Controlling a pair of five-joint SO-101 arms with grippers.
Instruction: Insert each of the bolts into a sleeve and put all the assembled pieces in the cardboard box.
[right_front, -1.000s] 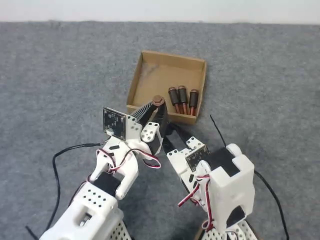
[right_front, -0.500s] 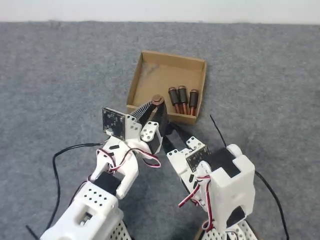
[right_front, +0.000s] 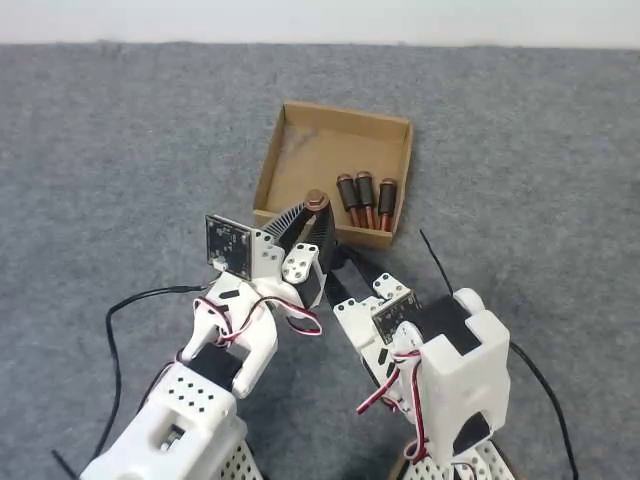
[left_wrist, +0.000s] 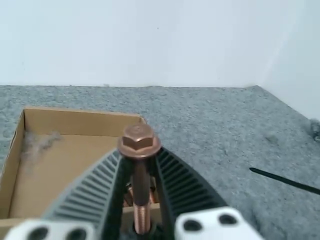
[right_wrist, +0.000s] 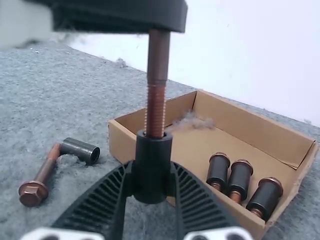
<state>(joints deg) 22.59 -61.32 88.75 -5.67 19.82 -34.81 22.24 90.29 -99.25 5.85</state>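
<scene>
My left gripper (left_wrist: 140, 157) is shut on a copper bolt (left_wrist: 139, 145) held upright with its hex head on top; in the high view this gripper (right_front: 312, 225) sits just in front of the cardboard box (right_front: 320, 155). Directly below, my right gripper (right_wrist: 151, 175) is shut on a black sleeve (right_wrist: 151, 162). The bolt's threaded end (right_wrist: 156, 107) enters the sleeve's top opening. Three assembled pieces (right_front: 367, 200) lie side by side in the box's right part, and appear as assembled pieces (right_wrist: 240, 180) in the right wrist view.
A loose copper bolt (right_wrist: 40, 177) and a loose black sleeve (right_wrist: 80, 150) lie touching on the grey carpet beside the box. A thin black cable (right_front: 435, 262) sticks out from the right arm. The box's left part (left_wrist: 60, 160) holds only some fluff.
</scene>
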